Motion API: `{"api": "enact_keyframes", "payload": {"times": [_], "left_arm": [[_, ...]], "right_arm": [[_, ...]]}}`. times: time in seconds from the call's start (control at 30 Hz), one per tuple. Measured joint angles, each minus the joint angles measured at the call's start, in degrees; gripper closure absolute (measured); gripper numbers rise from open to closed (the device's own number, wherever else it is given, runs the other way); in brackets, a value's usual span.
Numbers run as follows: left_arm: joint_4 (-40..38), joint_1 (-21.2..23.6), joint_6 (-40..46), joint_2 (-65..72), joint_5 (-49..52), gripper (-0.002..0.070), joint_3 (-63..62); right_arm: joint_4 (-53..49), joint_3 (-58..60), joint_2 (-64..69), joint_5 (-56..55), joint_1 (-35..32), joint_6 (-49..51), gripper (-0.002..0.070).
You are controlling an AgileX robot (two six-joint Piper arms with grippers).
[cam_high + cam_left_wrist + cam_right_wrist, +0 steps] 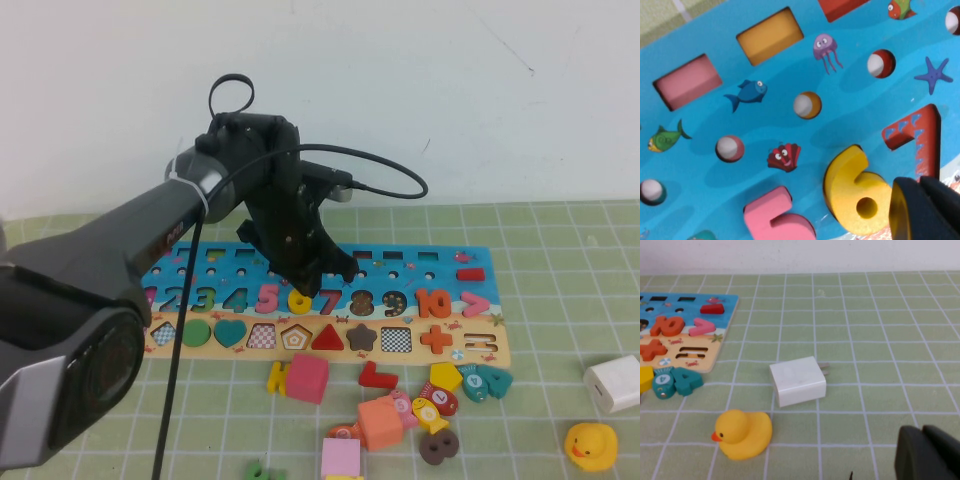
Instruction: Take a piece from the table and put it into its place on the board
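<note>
The board (420, 262) shows numerals 2 to 10, including the yellow 6 (300, 299)

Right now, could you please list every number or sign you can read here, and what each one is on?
"1 2 3 4 5 6 7 8 9 10": numerals on the board.
"6": yellow piece under the left claw.
">", "+", "=": signs at the board's right end.
"4": loose teal piece.
Arm lettering: unreadable.
Right claw: well away from the charger, no text.
</note>
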Motion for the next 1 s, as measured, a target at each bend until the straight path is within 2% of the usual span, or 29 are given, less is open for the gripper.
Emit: {"api": "enact_keyframes", "payload": {"times": [0.17, 0.33, 0.57, 0.73, 1.0], "left_arm": [[0.0, 0.0, 0.3, 0.4, 0.0, 0.0675, 0.0], [0.0, 0.0, 5.3, -1.2, -0.4, 0.0675, 0.0], [1.9, 0.0, 7.4, -14.0, -1.0, 0.0676, 2.6], [1.9, 0.0, 6.6, -27.7, -6.9, 0.0676, 13.5], [1.9, 0.0, 4.6, -51.5, -18.3, 0.0676, 41.2]], "right_arm": [[0.0, 0.0, 0.0, 0.0, 0.0, 0.0, 0.0678], [0.0, 0.0, 0.0, 0.0, 0.0, 0.0, 0.0678], [0.0, 0.0, 0.0, 0.0, 0.0, 0.0, 0.0678], [0.0, 0.0, 0.0, 0.0, 0.0, 0.0, 0.0678], [0.0, 0.0, 0.0, 0.0, 0.0, 0.0, 0.0678]]}}
